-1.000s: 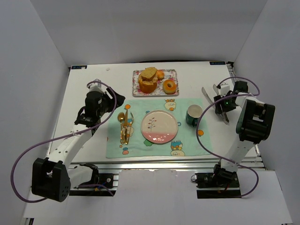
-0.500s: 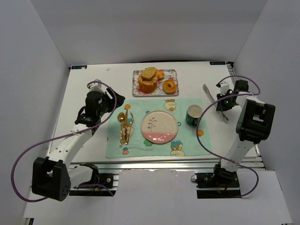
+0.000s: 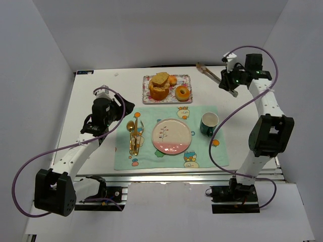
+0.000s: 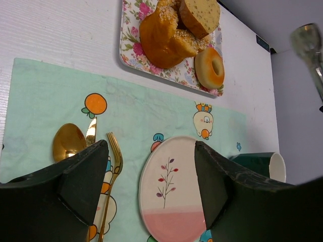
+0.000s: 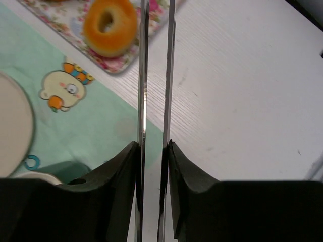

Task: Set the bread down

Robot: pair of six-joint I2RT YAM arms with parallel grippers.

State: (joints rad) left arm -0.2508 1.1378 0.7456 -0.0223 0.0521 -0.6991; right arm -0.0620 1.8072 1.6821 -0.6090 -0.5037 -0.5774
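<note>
Bread pieces (image 3: 160,85) are piled on a floral tray (image 3: 146,100) at the back, with a ring-shaped bun (image 3: 182,93) beside them. In the left wrist view the bread (image 4: 166,35) and bun (image 4: 209,68) lie on the tray (image 4: 128,55). A pink-and-white plate (image 3: 171,136) sits bare on the green placemat. My right gripper (image 3: 229,83) is shut on metal tongs (image 3: 209,73), held in the air right of the tray; its wrist view shows the tong arms (image 5: 143,75) between the gripper (image 5: 154,146) pads, pointing towards the bun (image 5: 110,26). My left gripper (image 3: 121,112) is open and empty over the placemat (image 4: 150,146).
A dark green mug (image 3: 208,123) stands right of the plate. A gold fork (image 4: 113,166) and spoon (image 4: 68,141) lie left of the plate (image 4: 169,186). White walls enclose the table on three sides.
My right arm has lifted the tongs from the table's right side and swung them back and left, towards the tray. The left arm has not moved.
</note>
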